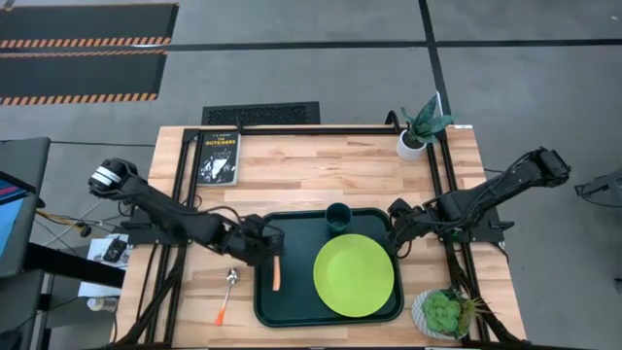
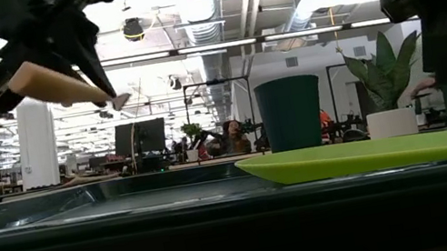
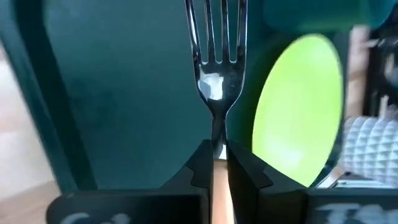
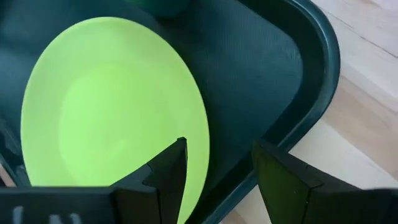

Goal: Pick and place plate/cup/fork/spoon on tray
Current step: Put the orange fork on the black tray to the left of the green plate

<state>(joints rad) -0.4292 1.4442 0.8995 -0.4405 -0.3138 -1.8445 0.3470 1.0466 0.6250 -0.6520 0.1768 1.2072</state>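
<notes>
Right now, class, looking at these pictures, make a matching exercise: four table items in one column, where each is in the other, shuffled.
Items:
1. fork
2. spoon
3. plate
4. cup

Places:
A. standing at the tray's far edge
B. lying flat in the tray
C. on the bare table, left of the tray
D. held in the left gripper

Pairs: 1-D, 2-C, 3-B, 4-A
</notes>
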